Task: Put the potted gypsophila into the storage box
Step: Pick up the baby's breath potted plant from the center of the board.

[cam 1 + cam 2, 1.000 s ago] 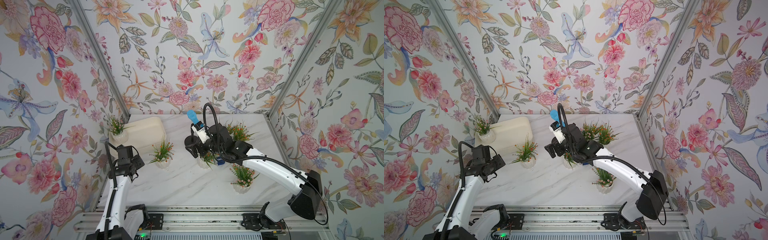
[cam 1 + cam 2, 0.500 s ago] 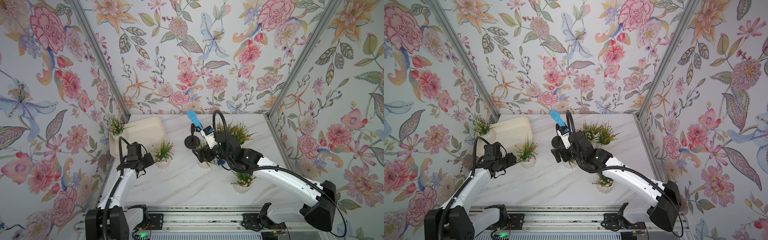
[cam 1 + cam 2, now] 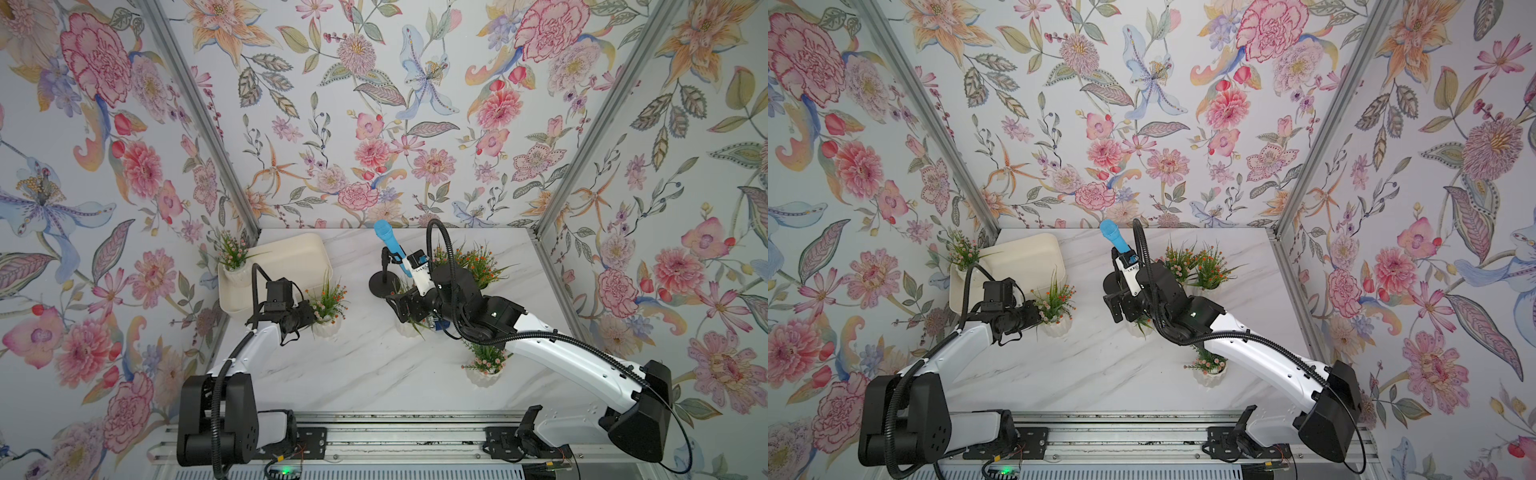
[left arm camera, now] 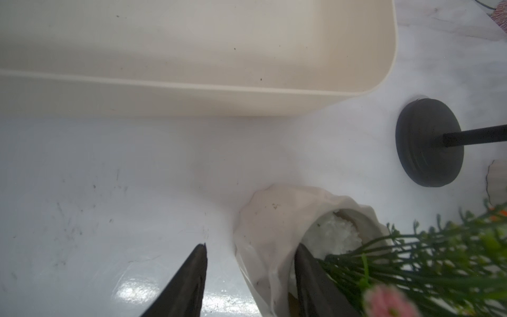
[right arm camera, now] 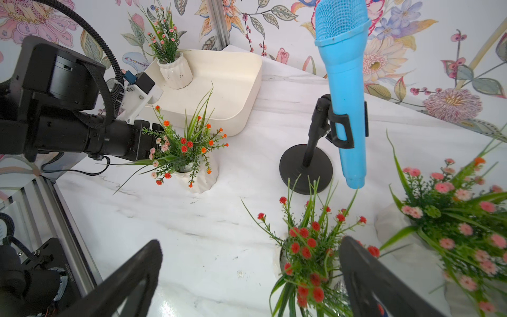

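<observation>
Nearest, right of centre in a top view, one potted gypsophila (image 3: 484,376) stands beneath the right arm. Mid-frame, the right gripper (image 5: 249,241) is spread wide beside a red-flowered pot (image 5: 307,247). The left gripper (image 4: 251,245) straddles an orange-flowered pot (image 4: 269,219), unclenched, with one finger clear of it. Farthest, upper left, the storage box (image 3: 291,257) holds a pink-flowered pot (image 3: 237,272).

Left arm (image 3: 259,343) and right arm (image 3: 561,357) alike, glossy white tubular links, black joint housings, blocky black shoulder (image 3: 239,415) at each near end, ribbed black cable (image 5: 94,33) looping over the wrist, white camera bracket (image 3: 415,276) with blue plug, matte black tapered fingers (image 4: 189,280)
</observation>
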Motion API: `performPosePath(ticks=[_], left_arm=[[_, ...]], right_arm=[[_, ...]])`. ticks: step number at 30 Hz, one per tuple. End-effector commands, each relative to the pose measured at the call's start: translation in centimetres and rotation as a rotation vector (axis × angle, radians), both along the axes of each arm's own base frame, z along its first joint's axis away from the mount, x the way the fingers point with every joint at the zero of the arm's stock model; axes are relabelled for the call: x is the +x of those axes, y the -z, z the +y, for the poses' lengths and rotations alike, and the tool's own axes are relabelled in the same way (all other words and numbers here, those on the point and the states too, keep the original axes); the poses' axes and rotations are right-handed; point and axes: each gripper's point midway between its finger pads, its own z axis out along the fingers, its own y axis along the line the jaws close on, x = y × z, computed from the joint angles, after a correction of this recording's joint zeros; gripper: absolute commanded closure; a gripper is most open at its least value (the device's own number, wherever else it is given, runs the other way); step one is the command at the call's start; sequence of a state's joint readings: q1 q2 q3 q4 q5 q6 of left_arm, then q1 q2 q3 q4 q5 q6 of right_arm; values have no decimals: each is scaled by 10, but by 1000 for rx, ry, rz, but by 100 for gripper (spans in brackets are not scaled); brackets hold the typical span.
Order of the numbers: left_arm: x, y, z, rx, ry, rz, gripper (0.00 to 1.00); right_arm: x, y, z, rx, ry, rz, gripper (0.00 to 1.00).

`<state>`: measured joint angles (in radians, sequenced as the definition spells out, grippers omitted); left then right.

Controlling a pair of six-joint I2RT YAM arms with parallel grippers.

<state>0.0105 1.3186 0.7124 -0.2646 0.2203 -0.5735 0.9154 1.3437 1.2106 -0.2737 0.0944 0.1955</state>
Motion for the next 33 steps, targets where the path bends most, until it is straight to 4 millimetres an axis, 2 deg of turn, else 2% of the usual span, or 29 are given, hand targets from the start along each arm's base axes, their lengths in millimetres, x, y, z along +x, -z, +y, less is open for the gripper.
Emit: performPosePath(ticks=[1, 5, 10, 14, 22, 29, 33], left_arm=[[11, -10, -6, -4, 31, -37, 47], [8, -5, -1, 17, 9, -21, 51], [6, -3, 2, 23, -17, -20, 62], [4, 2, -1, 23, -14, -4, 72], [-4, 9, -7, 30, -20, 10, 84], [-1, 1, -1, 77, -13, 10, 100], [6, -18, 2, 96, -21, -29, 100]], right_arm=[[6, -10, 5, 5, 12, -21, 0], [9, -10, 11, -5, 3, -26, 0], [14, -9, 19, -23, -21, -36, 0], [17, -9, 30, -29, -45, -39, 0], [25, -8, 46, -38, -84, -42, 0], [32, -9, 56, -35, -101, -43, 0], [35, -11, 62, -27, -108, -44, 0]])
